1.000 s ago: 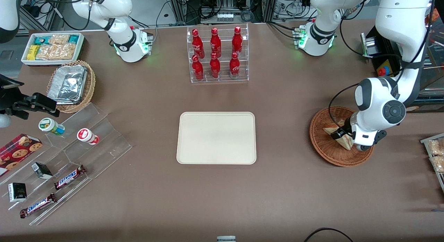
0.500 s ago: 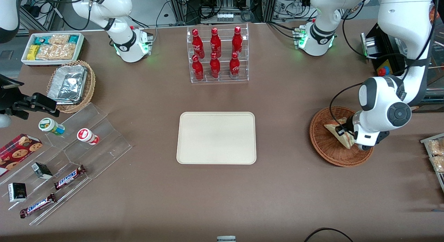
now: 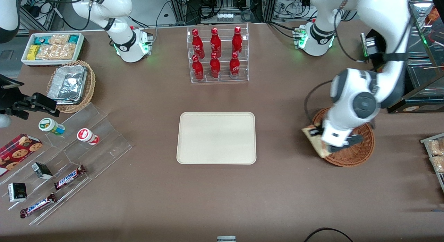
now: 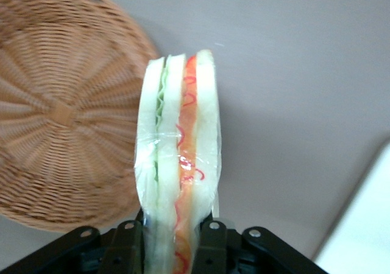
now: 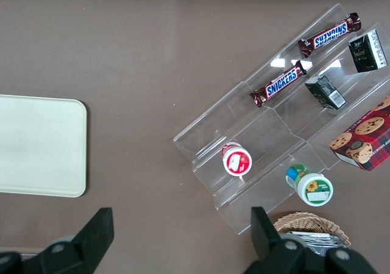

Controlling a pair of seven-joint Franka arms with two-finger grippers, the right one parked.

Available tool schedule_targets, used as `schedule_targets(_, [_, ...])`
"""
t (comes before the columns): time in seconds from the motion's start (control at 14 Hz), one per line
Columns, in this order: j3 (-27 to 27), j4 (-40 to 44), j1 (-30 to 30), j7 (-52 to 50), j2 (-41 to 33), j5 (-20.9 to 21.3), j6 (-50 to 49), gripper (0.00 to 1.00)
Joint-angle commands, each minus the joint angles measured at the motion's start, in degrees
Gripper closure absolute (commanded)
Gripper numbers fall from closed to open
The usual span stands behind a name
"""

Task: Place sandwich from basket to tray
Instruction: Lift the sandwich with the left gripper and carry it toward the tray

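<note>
Since a second ago the gripper (image 3: pixel 321 139) has lifted the sandwich (image 3: pixel 314 140) out of the basket (image 3: pixel 360 155) and carried it toward the tray (image 3: pixel 216 138), so it now hangs over the basket's tray-side rim. From the parked arm's end, the tray lies flat mid-table, well apart from the basket. In the wrist view the fingers (image 4: pixel 212 240) are clamped on the sandwich (image 4: pixel 178 164), cut edge showing green and orange-red filling, above the basket (image 4: pixel 61 115) and bare table.
</note>
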Motion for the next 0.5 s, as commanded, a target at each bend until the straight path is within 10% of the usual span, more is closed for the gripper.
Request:
schedule_targets(0.0, [0.72,3.99,-5.35,-1.88,2.63,-0.16,-1.77,0.80])
schedule_targets(0.43, [0.80,11.90,-14.14,-3.91,9.48,-2.62,-1.15,0.74])
